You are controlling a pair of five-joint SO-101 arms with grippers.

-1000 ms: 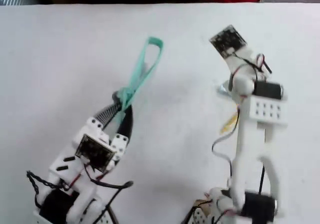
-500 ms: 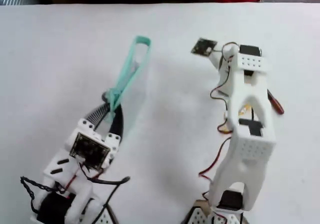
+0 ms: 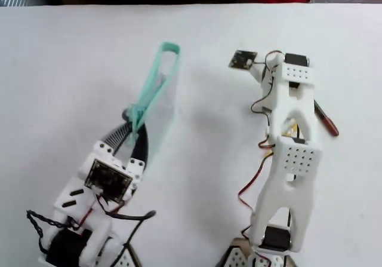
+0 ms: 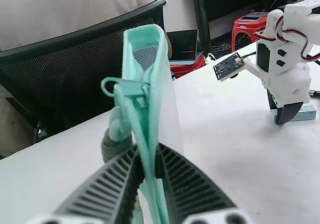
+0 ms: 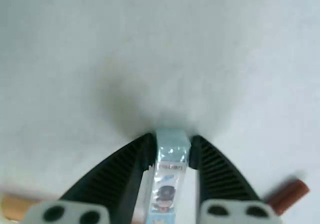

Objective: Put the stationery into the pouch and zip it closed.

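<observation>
A clear pouch [image 3: 158,91] with a mint-green zipper band stands on edge, stretching away from my left gripper [image 3: 132,123]. That gripper [image 4: 147,156] is shut on the near end of the band, just below the zipper pull [image 4: 117,88]. To the right, my right arm [image 3: 289,100] points down at the table. Its gripper [image 5: 171,141] is shut on a small light-blue eraser [image 5: 169,164], which rests on the table. From the left wrist, the eraser [image 4: 302,113] lies beside the right gripper's black finger [image 4: 286,111]. A red-brown pen [image 3: 327,122] lies just right of that arm.
A tan pencil end [image 5: 15,204] lies by the right gripper, opposite the pen tip [image 5: 287,194]. The white table [image 3: 71,58] has free room at the left and between the arms. A black chair [image 4: 65,53] stands beyond the table's far edge.
The right arm has swung forward and down from its raised pose, bringing its gripper onto the eraser. The left arm drew the pouch slightly left and toward itself, then held still.
</observation>
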